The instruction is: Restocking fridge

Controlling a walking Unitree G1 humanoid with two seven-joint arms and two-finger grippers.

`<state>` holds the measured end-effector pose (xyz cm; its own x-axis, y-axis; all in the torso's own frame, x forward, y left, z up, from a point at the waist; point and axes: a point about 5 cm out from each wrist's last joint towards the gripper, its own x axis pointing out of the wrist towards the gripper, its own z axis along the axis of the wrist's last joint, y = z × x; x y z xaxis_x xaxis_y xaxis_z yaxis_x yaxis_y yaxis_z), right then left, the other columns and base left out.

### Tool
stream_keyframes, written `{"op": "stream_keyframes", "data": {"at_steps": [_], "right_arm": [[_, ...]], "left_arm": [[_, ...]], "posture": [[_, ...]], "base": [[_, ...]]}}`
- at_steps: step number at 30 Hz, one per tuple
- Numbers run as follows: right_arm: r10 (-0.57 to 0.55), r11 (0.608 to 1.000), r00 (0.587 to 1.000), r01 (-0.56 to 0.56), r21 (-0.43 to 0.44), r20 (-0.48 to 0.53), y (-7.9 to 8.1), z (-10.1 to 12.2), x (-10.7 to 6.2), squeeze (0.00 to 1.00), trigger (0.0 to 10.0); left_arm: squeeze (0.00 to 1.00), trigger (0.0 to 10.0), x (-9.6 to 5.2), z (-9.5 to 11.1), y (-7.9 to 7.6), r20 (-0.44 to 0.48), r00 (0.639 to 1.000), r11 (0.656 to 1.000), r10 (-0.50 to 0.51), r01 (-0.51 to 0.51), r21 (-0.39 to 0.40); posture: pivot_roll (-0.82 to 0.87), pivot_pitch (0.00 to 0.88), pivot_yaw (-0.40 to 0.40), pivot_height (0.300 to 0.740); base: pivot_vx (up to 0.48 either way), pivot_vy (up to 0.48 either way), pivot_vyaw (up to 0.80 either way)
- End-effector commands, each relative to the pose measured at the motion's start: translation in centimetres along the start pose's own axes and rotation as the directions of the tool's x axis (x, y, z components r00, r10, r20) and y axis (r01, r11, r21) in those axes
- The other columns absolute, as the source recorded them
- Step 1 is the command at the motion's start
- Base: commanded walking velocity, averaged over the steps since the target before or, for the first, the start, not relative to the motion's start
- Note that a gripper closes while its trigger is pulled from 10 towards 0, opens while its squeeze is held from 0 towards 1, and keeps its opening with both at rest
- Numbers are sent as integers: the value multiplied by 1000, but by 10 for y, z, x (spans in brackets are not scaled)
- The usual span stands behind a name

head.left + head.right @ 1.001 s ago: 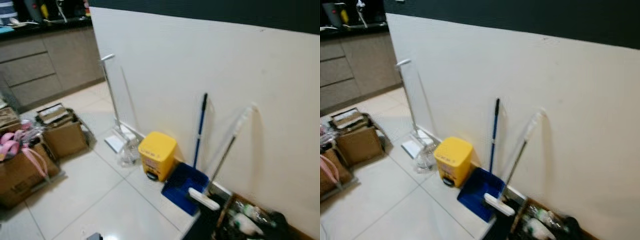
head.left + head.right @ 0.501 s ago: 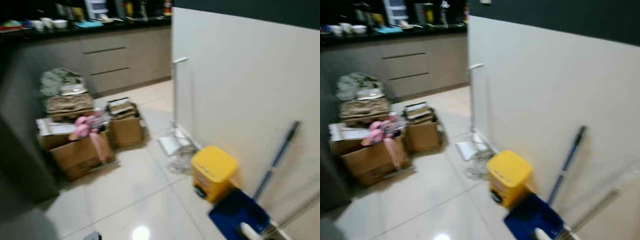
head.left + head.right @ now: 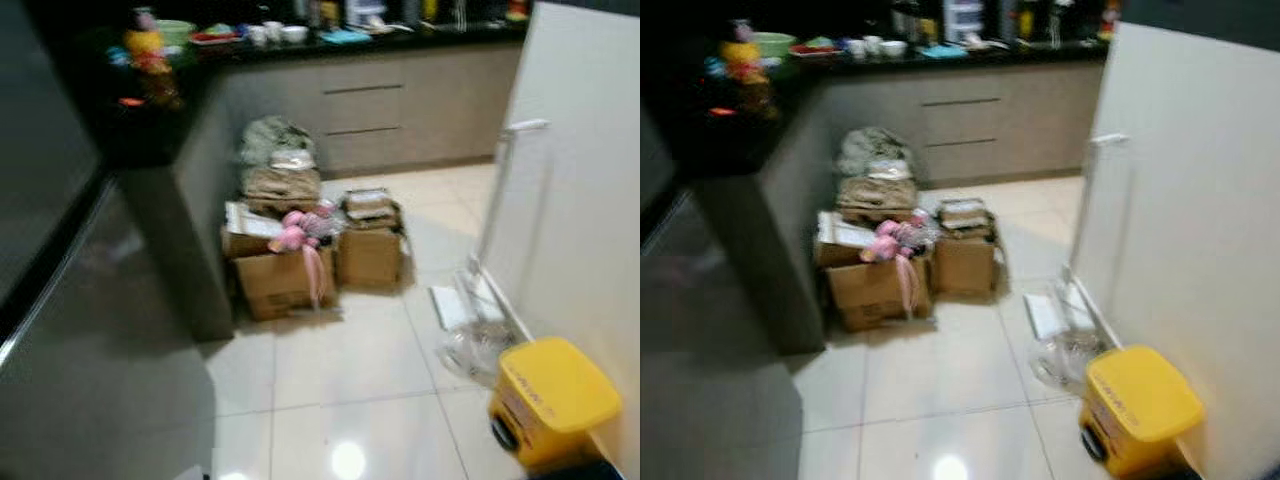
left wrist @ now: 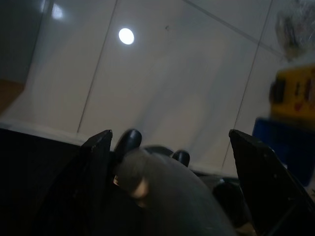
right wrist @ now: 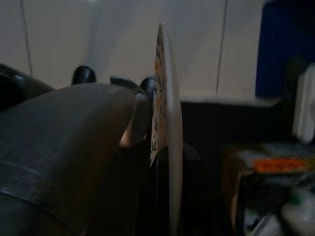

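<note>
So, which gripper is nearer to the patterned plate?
Right. The plate stands edge-on, close against the right gripper. The left gripper hangs apart from it, over pale floor tiles, with the yellow bin ahead of it.

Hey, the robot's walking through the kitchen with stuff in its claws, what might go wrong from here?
1. The right claw pinches a plate by its edge; walking jolts might slip it loose.
2. Boxes and a yellow bin crowd the floor, so a foot could clip them.
3. The views are blurred, so obstacles may be misjudged.
</note>
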<state>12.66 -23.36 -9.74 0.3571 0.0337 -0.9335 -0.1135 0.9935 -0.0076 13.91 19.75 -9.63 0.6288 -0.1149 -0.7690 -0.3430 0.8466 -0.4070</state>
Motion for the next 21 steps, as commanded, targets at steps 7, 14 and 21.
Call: {"op": "stream_keyframes", "data": {"at_steps": [7, 14, 21], "right_arm": [[7, 1000, 1000, -7, 5, -6, -1, -3, -1, 0, 10000], [12, 1000, 1000, -12, 3, -4, 0, -3, -1, 0, 10000], [16, 1000, 1000, -16, 1, -4, 1, -3, 0, 0, 10000]], "left_arm": [[0, 10000, 1, -1, -2, -13, 1000, 1000, -11, 11, 21], [0, 10000, 1, -2, -2, -22, 1000, 999, -15, 16, 31], [0, 10000, 0, -3, -3, -29, 999, 999, -20, 22, 38]], "posture": [[-73, 0, 26, 740], [-73, 0, 26, 740], [-73, 0, 26, 740]], "base": [[0, 0, 800], [0, 0, 800], [0, 0, 800]]}}
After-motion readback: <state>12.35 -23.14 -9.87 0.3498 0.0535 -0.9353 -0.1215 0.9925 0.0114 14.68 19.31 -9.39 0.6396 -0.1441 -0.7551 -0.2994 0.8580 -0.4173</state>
